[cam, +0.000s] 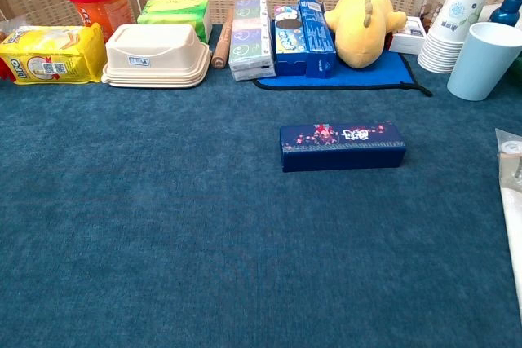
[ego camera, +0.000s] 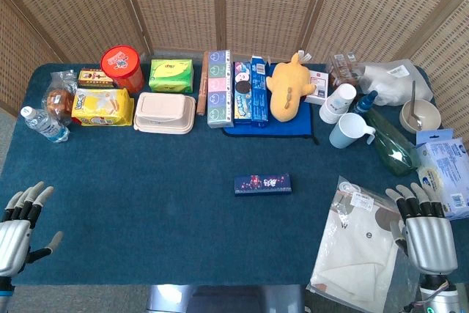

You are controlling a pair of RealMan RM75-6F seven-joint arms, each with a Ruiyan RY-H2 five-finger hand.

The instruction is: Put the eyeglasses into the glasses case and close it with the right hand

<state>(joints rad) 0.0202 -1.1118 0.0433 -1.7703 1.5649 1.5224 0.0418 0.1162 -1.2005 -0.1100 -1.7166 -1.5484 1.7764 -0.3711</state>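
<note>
Glasses case (ego camera: 262,183) lies mid-table, before the plush toy (ego camera: 287,87) (cups (ego camera: 336,102) further right).

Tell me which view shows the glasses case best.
The chest view: the glasses case fills more of the picture, lid shut, its flower print clear. The head view shows it whole but small, lying mid-table.

Bare blue-carpeted worktop (cam: 163,226) rings the closed dark-blue floral glasses case (cam: 342,146); clear plastic bag (ego camera: 363,243) lies right.
</note>
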